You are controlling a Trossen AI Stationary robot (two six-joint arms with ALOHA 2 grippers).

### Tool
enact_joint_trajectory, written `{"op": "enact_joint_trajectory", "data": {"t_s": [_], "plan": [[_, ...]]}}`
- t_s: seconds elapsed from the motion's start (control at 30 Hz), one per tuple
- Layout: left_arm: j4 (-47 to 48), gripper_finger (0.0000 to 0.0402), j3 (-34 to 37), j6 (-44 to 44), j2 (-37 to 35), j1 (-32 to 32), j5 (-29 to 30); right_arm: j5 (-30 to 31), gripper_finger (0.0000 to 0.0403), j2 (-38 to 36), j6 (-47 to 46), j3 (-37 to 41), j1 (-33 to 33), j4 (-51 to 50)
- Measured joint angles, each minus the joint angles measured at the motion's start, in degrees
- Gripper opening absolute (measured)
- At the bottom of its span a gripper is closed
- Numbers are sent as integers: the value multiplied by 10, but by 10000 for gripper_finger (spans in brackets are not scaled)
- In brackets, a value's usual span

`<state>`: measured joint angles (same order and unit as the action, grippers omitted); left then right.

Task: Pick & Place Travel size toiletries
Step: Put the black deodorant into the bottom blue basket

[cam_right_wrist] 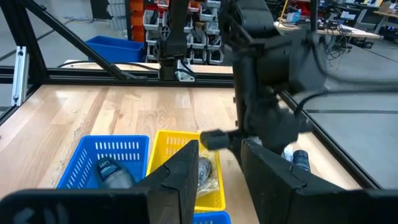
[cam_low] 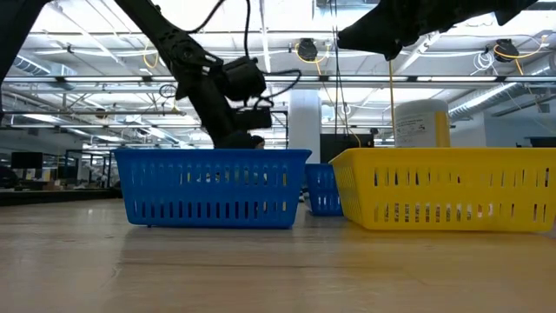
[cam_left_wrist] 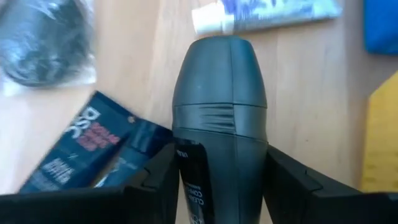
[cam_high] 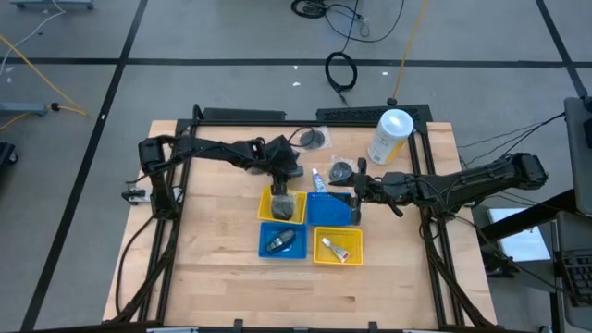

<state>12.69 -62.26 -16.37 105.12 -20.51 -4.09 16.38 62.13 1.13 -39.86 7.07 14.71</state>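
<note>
Rounded matte-grey bottle between fingers

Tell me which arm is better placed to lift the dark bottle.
The left. The left gripper sits around the dark bottle. The right gripper hangs open and empty farther off, by the blue tray.

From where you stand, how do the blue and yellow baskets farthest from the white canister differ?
The blue slotted plastic basket holds a dark bottle; the yellow slotted plastic basket holds a thin white tube. The blue one sits on the left arm's side, the yellow one on the right arm's. Both are rectangular and alike in size.
</note>
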Motion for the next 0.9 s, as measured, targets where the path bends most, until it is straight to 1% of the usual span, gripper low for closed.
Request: {"op": "enact_joint_trajectory", "data": {"t_s": [0.13,0.3,0.43,0.67,0.77,0.83,0.9], "plan": [[10,167,0,8,-50,0,-1,0,114,0,-2,0,0,-4],[31,166,-1,27,-118,3,-39,0,114,0,-4,0,0,-5],[66,165,-1,55,-164,20,-50,0,114,0,-11,0,0,-4],[136,165,-1,104,-215,92,-47,0,114,0,-20,0,0,-15],[148,165,-1,138,-220,135,-29,0,114,0,-24,0,0,-14],[174,164,-1,162,-222,164,-17,0,114,0,-32,0,0,-14],[174,164,-1,184,-222,193,-2,0,114,0,-38,0,0,-14]]}}
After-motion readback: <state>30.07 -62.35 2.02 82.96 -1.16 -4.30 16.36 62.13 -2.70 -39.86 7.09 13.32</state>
